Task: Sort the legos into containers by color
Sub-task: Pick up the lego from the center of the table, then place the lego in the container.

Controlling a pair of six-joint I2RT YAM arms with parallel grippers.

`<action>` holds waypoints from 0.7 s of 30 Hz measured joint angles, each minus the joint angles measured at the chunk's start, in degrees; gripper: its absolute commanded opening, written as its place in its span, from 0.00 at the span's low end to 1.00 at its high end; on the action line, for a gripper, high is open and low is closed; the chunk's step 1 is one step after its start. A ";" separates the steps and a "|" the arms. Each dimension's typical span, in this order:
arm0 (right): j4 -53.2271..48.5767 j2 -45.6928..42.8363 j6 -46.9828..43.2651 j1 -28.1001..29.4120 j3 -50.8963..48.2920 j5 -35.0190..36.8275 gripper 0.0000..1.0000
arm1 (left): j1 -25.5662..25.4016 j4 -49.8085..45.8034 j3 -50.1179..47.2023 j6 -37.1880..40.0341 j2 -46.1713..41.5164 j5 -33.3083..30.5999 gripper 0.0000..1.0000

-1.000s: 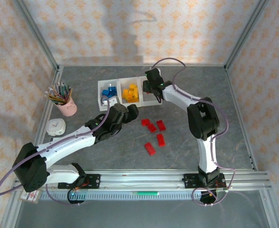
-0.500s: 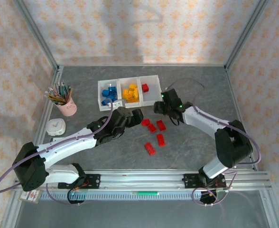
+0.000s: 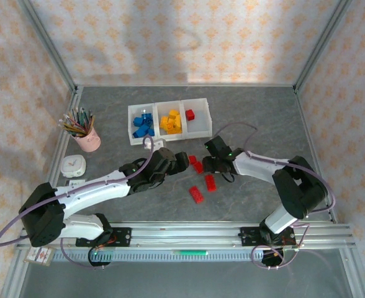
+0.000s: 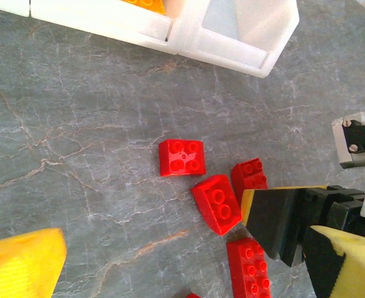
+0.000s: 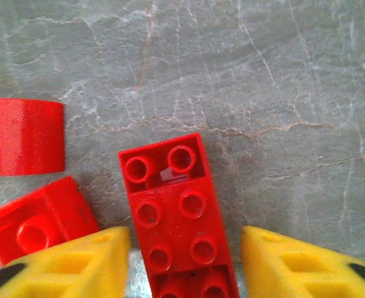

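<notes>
The containers (image 3: 201, 127) stand in a row at the back: blue legos (image 3: 143, 124) in the left bin, yellow ones (image 3: 171, 121) in the middle, one red brick (image 3: 190, 114) in the right. Several red legos (image 3: 197, 194) lie on the table. My right gripper (image 5: 182, 261) is low over them, open, its yellow fingers (image 5: 77, 261) flanking a long red brick (image 5: 176, 217) with small gaps on both sides. My left gripper (image 4: 185, 254) hovers wide open and holds nothing, beside a square red brick (image 4: 181, 157) and a tilted one (image 4: 216, 203). The two grippers are close together (image 3: 195, 162).
A pink cup of pencils (image 3: 83, 131) and a small white clock (image 3: 74, 165) stand at the left. The bin corner (image 4: 232, 37) lies just beyond the red bricks. Metal frame posts border the table, and a rail (image 3: 189, 233) runs along the near edge.
My right arm came from the right bin, where a red brick now lies, down to the red bricks, and its jaws narrowed around the long brick. The left arm crept right.
</notes>
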 measured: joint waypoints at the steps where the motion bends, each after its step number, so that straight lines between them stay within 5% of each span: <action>1: 0.17 0.55 -0.20 0.00 0.00 0.17 0.39 | 0.00 -0.02 0.00 0.00 0.15 0.00 0.99; 6: 1.01 1.27 -0.81 0.00 0.15 1.22 0.24 | 0.00 0.00 0.00 0.00 0.42 -0.02 0.99; 13: -0.83 0.59 -1.38 -0.26 4.04 2.32 0.23 | 0.00 0.04 0.22 0.04 0.48 -0.61 0.99; 21: 0.07 6.05 -2.27 -4.09 20.79 3.74 0.23 | 2.62 0.17 4.57 0.61 0.48 -3.08 0.99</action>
